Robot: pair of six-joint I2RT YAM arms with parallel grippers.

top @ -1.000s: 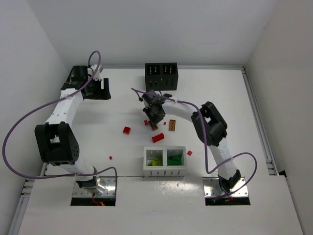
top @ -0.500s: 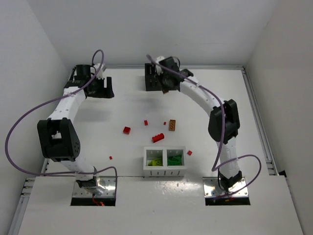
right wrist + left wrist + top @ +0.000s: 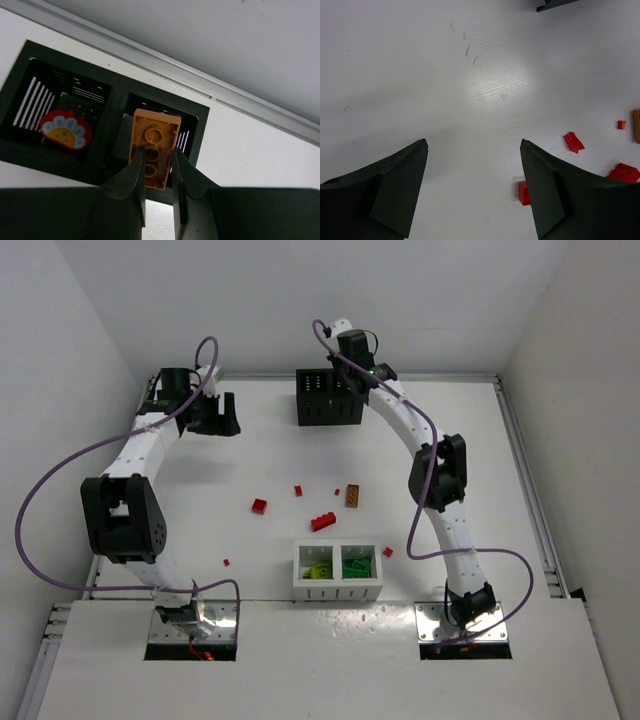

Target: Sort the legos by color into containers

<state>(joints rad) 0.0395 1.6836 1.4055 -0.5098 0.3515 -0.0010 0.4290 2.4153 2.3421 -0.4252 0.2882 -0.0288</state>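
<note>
— Two boxes on our worktop (image 3: 200, 500), then: where do we place them?
— We see the black box (image 3: 328, 400) at the far edge, near the middle, and the white box (image 3: 337, 570) toward the near edge. In the white box the lime bricks (image 3: 319, 570) lie in the left compartment and the green bricks (image 3: 355, 566) in the right one.
— And our right hand (image 3: 157, 160)?
— It is stretched out over the black box. Its fingers (image 3: 127, 187) are closed to a narrow gap and pinch an orange brick (image 3: 154, 135) by its long sides, hollow underside toward us in the wrist view. There we see the brick above the compartment on the right of that view; whether it touches the box we cannot tell. The other compartment shows a round shape (image 3: 65, 130) in red, white and yellow, which we cannot identify.
— Our left hand (image 3: 472, 144)?
— Spread wide with nothing in its grasp, held over bare worktop at the far left, well apart from both boxes.
— What lies loose?
— Between the boxes we count a second orange brick (image 3: 353, 497) and several red bricks (image 3: 322, 522): a longer piece just beyond the white box, one to its left, a small one farther back, and one just beside the white box's right end. A tiny red bit (image 3: 226, 562) lies apart on the left.
</note>
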